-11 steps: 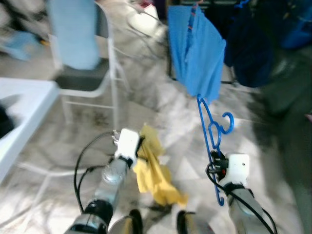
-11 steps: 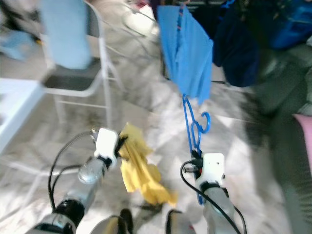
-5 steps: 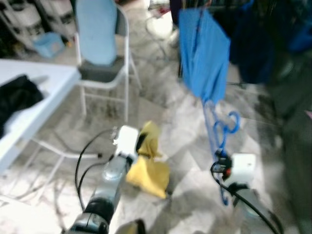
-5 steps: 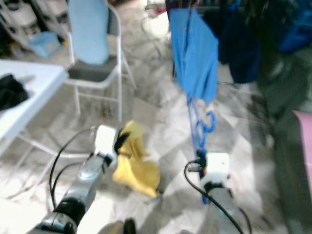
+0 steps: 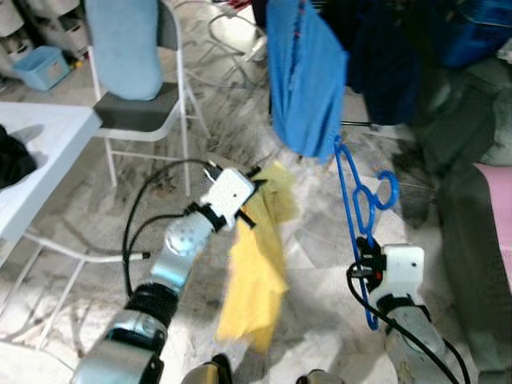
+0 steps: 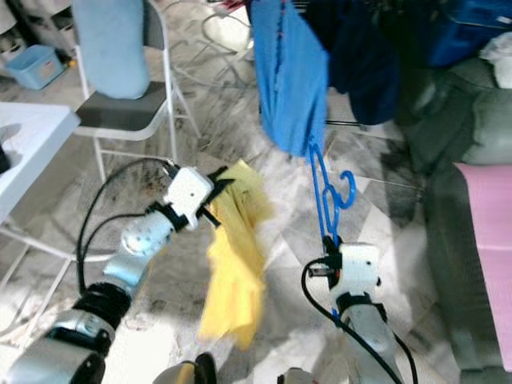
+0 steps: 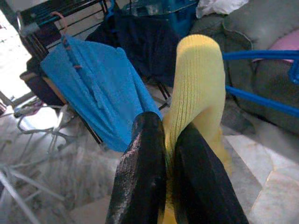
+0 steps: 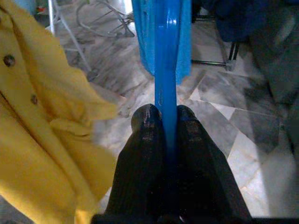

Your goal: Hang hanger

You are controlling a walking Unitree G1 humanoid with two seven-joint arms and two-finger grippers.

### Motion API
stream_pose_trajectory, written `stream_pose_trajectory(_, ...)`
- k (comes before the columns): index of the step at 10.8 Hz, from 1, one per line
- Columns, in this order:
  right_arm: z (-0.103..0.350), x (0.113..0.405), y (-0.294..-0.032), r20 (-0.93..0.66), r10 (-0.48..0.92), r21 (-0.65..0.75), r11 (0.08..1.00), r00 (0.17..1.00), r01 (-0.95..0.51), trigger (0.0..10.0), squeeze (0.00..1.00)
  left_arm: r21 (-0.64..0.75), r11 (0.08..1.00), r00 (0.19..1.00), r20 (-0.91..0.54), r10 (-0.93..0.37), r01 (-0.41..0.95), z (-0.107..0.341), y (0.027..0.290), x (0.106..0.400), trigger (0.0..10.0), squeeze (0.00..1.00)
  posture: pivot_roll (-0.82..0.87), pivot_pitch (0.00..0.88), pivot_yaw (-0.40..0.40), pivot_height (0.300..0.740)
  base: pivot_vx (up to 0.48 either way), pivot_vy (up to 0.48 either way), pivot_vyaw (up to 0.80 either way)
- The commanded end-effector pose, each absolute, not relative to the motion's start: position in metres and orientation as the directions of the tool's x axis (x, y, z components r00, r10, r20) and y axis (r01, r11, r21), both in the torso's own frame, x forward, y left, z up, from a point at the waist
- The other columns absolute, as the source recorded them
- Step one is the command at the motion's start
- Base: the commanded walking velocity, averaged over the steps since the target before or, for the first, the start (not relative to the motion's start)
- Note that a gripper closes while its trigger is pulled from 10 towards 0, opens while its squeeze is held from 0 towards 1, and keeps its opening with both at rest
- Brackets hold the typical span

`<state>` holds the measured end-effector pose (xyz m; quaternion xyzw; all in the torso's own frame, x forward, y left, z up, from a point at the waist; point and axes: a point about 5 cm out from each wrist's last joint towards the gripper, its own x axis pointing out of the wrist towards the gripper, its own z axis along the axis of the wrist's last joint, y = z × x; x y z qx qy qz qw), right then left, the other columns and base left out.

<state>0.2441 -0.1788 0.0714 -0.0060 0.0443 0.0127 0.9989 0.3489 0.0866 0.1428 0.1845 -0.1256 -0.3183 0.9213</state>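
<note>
A thin blue plastic hanger (image 5: 357,200) is clamped upright in the right tool (image 8: 164,116); soft ribbed yellow cloth (image 5: 254,272) is pinched in the left tool (image 7: 169,135), draping floorward.

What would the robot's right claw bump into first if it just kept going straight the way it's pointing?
Probably the hanging blue garment. The right gripper, shut on the blue hanger, points along the hanger toward that cloth, with bare marble floor below. Depth is hard to judge, so that is a guess.
</note>
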Motion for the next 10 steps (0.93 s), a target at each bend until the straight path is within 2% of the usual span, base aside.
stream_pose_trajectory(1,0.071,0.242,-0.177,-0.099,0.019,-0.004,1.000,0.995,-0.019,10.0,0.00,0.419,0.733,0.770,0.114,-0.628,0.536,0.147,0.092,0.352,10.0,0.00,-0.21,0.201,0.095,0.740,0.000,0.000,0.00)
stream_pose_trajectory(2,0.068,0.240,-0.176,-0.109,0.018,0.003,1.000,0.994,-0.018,10.0,0.00,0.424,0.720,0.764,0.096,-0.638,0.549,0.142,0.093,0.351,10.0,0.00,-0.21,0.204,0.101,0.740,0.000,0.000,-0.80)
stream_pose_trajectory(5,0.068,0.238,-0.175,-0.118,0.029,-0.007,1.000,0.993,-0.030,10.0,0.00,0.403,0.714,0.752,0.090,-0.653,0.572,0.136,0.086,0.347,10.0,0.00,-0.22,0.201,0.085,0.740,0.000,0.264,-0.62)
stream_pose_trajectory(10,0.068,0.240,-0.176,-0.127,0.059,-0.036,0.997,0.990,-0.064,10.0,0.00,0.382,0.715,0.746,0.089,-0.659,0.586,0.130,0.080,0.342,10.0,0.00,-0.22,0.202,0.066,0.740,0.000,0.398,0.00)
